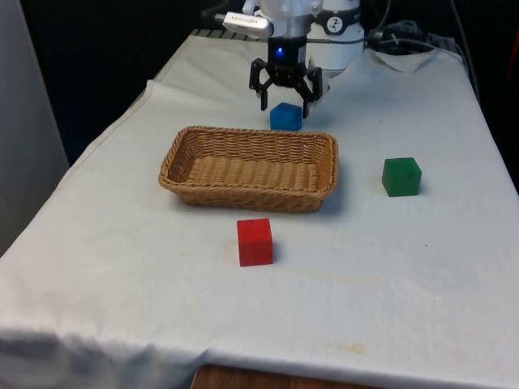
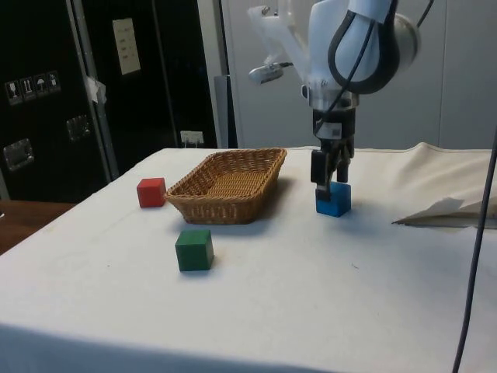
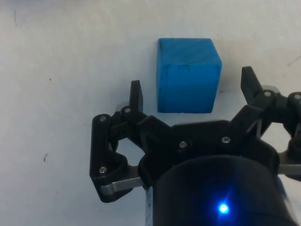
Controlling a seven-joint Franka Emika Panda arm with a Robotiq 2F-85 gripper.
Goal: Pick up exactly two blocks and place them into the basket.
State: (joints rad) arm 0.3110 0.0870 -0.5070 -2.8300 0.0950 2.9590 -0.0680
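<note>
Front view: gripper [image 1: 285,104] poised just above blue block [image 1: 285,117], behind wicker basket [image 1: 250,168], which holds nothing yet; red block [image 1: 255,241] and green block [image 1: 401,176] well apart on the cloth. Side view: fingers hanging just over the block's top, seemingly lined up for descent. Wrist view: fingers [image 3: 135,96] spread wide, wider than the block, presumably to straddle it.

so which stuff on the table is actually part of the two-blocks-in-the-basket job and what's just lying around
Part of the job:
- blue block, on the cloth beneath the open end effector
- red block
- green block
- wicker basket, with no block inside yet

Only two of the three blocks are needed.

Just lying about:
- white cloth covering the table
- crumpled paper at the table's edge
</note>
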